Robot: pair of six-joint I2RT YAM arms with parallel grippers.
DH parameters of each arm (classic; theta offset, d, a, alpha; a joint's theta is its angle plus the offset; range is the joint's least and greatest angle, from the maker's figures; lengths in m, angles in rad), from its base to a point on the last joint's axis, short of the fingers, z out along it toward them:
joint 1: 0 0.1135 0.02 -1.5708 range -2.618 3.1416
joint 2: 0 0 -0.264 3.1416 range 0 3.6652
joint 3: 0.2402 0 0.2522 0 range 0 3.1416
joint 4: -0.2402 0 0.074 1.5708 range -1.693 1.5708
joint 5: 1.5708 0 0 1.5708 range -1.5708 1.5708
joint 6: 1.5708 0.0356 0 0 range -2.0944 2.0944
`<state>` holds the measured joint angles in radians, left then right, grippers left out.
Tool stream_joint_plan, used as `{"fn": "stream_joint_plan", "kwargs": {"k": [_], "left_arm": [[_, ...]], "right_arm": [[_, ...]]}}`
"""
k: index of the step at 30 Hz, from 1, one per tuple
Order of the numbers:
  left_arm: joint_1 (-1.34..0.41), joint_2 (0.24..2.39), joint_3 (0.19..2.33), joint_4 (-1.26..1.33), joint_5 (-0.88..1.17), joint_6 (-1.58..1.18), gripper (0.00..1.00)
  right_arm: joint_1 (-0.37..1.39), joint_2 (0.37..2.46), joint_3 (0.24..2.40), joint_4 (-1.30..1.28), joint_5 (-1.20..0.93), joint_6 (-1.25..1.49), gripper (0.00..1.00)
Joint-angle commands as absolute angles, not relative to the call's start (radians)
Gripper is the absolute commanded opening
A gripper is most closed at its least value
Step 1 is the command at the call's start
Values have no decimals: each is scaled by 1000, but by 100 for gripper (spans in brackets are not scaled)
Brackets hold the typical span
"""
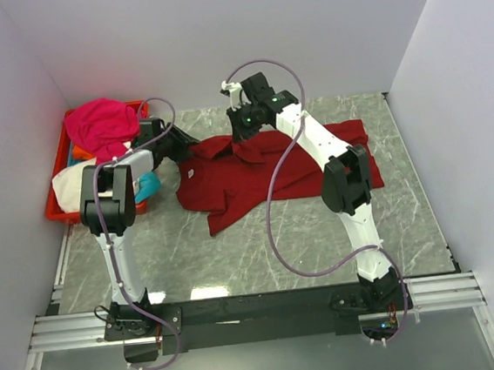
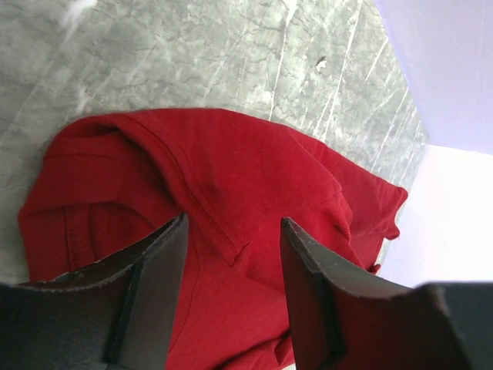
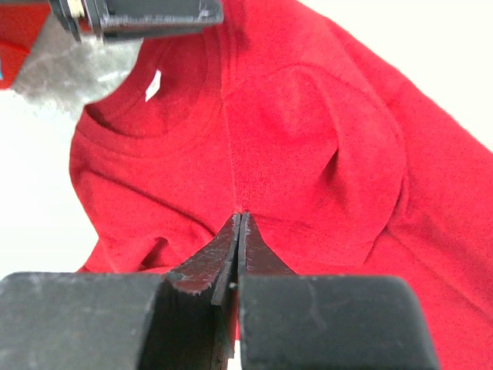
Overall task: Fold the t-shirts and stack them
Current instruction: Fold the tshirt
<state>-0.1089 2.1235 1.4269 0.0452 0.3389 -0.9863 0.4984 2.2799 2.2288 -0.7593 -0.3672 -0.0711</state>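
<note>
the marble table carries the dark red t-shirt, which lies rumpled across its middle with the collar toward the left side. the cloth looks light, limp and not slippery. it will likely sag and drag wherever it is not held, and a single pinch will only pull up a peak. i judge it needs two holds well apart, along the shoulder line or the hem, to lift flat. at the table's left edge a red crate holds the other t-shirts in a heap, with a magenta one on top. the right claw is pressed together on a pinch of cloth at the shoulder seam, just beside the collar. the left claw stands apart over a folded edge of the same shirt, gripping nothing.
</note>
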Motion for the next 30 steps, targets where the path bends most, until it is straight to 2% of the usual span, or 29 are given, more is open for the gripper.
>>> {"fn": "stream_joint_plan", "kwargs": {"k": [1,25,30], "left_arm": [[-112,2115,1428,89,364,-997,57],[-123,2190,1491,77,354,-1022,59],[-124,2215,1522,89,354,-1045,55]], "right_arm": [[482,2227,2289,-710,-370,-35,0],[460,2214,2270,-684,-410,-3,0],[460,2204,2255,-689,-410,-6,0]]}}
